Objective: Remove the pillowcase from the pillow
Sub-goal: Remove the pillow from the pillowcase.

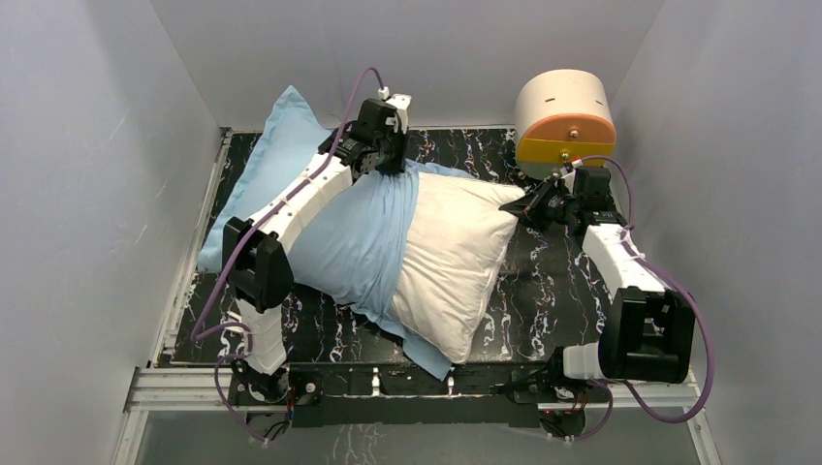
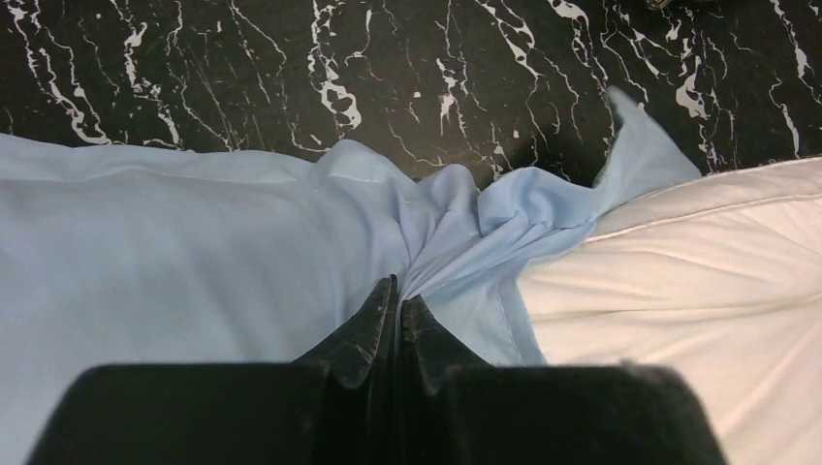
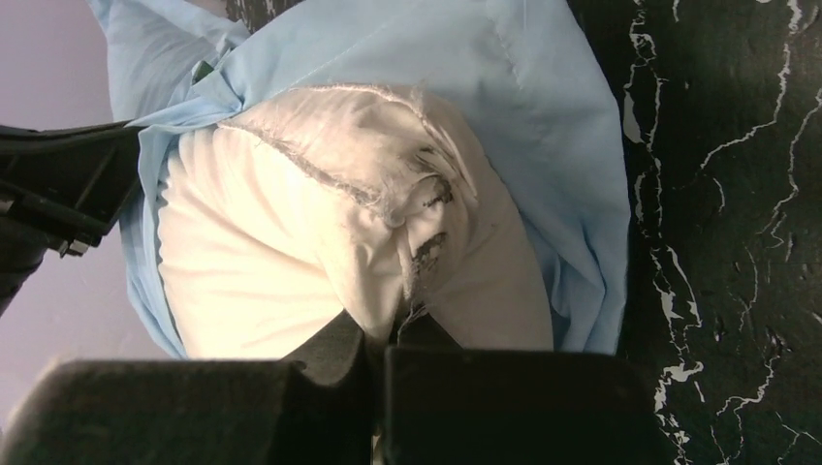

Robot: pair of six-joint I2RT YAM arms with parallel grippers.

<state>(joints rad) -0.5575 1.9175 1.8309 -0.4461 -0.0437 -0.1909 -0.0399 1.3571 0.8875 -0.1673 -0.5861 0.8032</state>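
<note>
The pillowcase point(image 1: 339, 237) hides the frame-left half of the pillow point(image 1: 456, 252); left tool point(image 2: 398, 308) is clamped on bunched blue fabric, right tool point(image 3: 386, 334) pinches a white pillow corner

No readable text, labels, brands or numbers on anything visible.

Overhead camera looks down; both close wrist cameras share the pillow point(image 1: 456, 262).

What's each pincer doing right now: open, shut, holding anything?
Left pincer: shut on bunched pillowcase fabric.
Right pincer: shut on a corner of the pillow.
</note>
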